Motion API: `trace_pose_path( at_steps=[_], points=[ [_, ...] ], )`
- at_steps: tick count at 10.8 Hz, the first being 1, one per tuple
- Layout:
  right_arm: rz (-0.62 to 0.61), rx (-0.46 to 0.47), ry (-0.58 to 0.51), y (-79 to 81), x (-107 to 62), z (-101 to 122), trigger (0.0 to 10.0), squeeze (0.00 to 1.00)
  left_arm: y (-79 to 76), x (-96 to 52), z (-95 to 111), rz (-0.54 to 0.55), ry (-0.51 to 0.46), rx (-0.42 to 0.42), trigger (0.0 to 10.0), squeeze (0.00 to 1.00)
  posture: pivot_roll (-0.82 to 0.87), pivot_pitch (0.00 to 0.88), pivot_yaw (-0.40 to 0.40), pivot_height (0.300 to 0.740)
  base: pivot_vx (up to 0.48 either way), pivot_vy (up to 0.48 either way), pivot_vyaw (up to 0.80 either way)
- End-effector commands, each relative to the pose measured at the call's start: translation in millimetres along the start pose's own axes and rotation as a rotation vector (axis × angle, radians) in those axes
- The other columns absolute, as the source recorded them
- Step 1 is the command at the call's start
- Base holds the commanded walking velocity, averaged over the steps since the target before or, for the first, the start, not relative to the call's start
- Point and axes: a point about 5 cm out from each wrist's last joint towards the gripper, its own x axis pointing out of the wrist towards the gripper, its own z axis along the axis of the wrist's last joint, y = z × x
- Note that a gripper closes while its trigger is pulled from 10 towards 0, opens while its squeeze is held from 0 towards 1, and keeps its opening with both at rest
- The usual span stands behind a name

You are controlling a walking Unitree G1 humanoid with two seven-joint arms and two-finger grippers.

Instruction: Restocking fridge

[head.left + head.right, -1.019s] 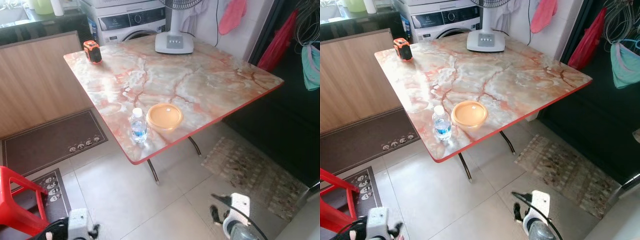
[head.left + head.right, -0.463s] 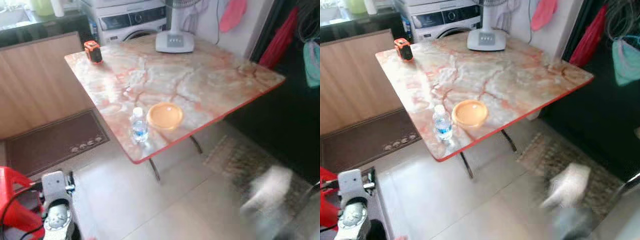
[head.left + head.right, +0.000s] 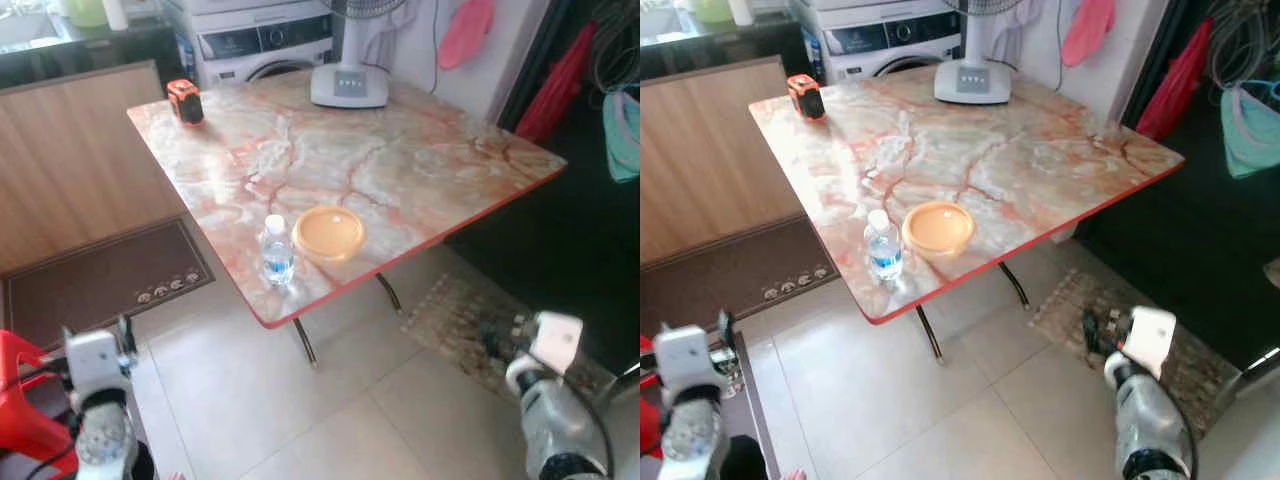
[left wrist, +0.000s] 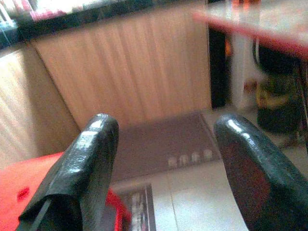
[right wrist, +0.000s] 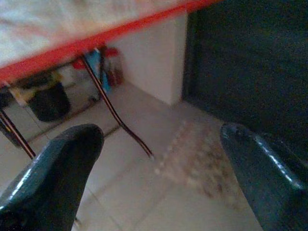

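A small water bottle [image 3: 277, 250] with a blue label stands near the front edge of the marble-patterned table [image 3: 420, 160]. Just right of it sits a round orange lidded container [image 3: 329, 233]. Both arms are raised low in front of me, over the floor and short of the table. My left gripper [image 4: 168, 130] is open and empty, at the lower left beside the red stool [image 3: 25, 400]. My right gripper [image 5: 161, 132] is open and empty too, at the lower right over the patterned rug [image 3: 470, 325], facing the table's red edge and legs.
On the table's far side stand a fan base [image 3: 348, 85] and a small orange-and-black device [image 3: 184, 102]. A washing machine [image 3: 265, 40] is behind it. A wood-panelled counter [image 3: 80, 150] and a brown mat [image 3: 100, 285] are on the left, a dark cabinet [image 3: 570, 240] on the right.
Both arms have lifted from the picture's bottom edge. The left wrist came up at the lower left, the right swung out to the lower right. Bottle and container stayed put.
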Motion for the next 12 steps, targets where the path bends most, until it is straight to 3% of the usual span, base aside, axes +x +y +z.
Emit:
trace_pose_path(
  at_steps=[1, 3, 5, 6, 7, 8, 9, 10, 12],
  points=[
    [0.013, -0.015, -0.007, -2.3, -1.6, 1, 10.0, 0.0, 9.3, 6.0, 16, 0.031, -0.087, 0.017, 10.0, 0.0, -0.01, 0.0, -0.036, 0.74, 0.0, 0.0, 0.0],
    [-0.029, -0.022, 0.168, -8.0, -15.6, -30, 10.0, 0.0, 15.0, 13.1, 43, 0.055, -0.204, -0.015, 10.0, 0.0, 0.0, 0.0, -0.045, 0.74, 0.0, 0.0, 0.0],
    [-0.031, -0.184, 0.573, -3.1, -65.0, -102, 10.0, 0.0, -4.3, 29.9, 93, -0.043, -0.352, -0.062, 10.0, 0.0, 0.02, 0.0, -0.054, 0.74, 0.0, 0.0, 0.0],
    [-0.016, -0.247, 0.672, -3.7, -80.7, -118, 10.0, 0.0, -13.7, 32.9, 111, -0.105, -0.396, -0.071, 10.0, 0.0, 0.05, 0.0, -0.058, 0.74, 0.0, 0.0, 0.0],
    [0.006, -0.268, 0.784, -0.7, -99.3, -135, 10.0, 0.0, -37.2, 35.1, 128, -0.267, -0.382, -0.063, 10.0, 0.0, 0.06, 0.0, -0.06, 0.74, 0.0, 0.0, 0.0],
    [0.083, -0.271, 0.804, 12.5, -102.8, -142, 10.0, 0.0, -58.0, 29.2, 150, -0.423, -0.412, -0.124, 10.0, 0.0, 0.05, 0.0, -0.057, 0.74, 0.0, 0.0, 0.0],
    [0.104, -0.248, 0.802, 19.3, -102.3, -143, 10.0, 0.0, -70.4, 23.8, 164, -0.519, -0.432, -0.133, 10.0, 0.0, 0.06, 0.0, -0.058, 0.74, 0.0, 0.0, 0.0],
    [0.111, -0.24, 0.797, 23.2, -101.2, -143, 10.0, 0.0, -83.0, 15.2, 187, -0.618, -0.471, -0.199, 10.0, 0.0, 0.06, 0.0, -0.061, 0.74, 0.0, 0.0, 0.0],
    [0.111, -0.245, 0.802, 18.5, -105.2, -145, 10.0, 0.0, -91.7, 6.5, 197, -0.659, -0.442, -0.281, 10.0, 0.0, 0.07, 0.0, -0.066, 0.74, 0.0, 0.0, 0.0]
  ],
)
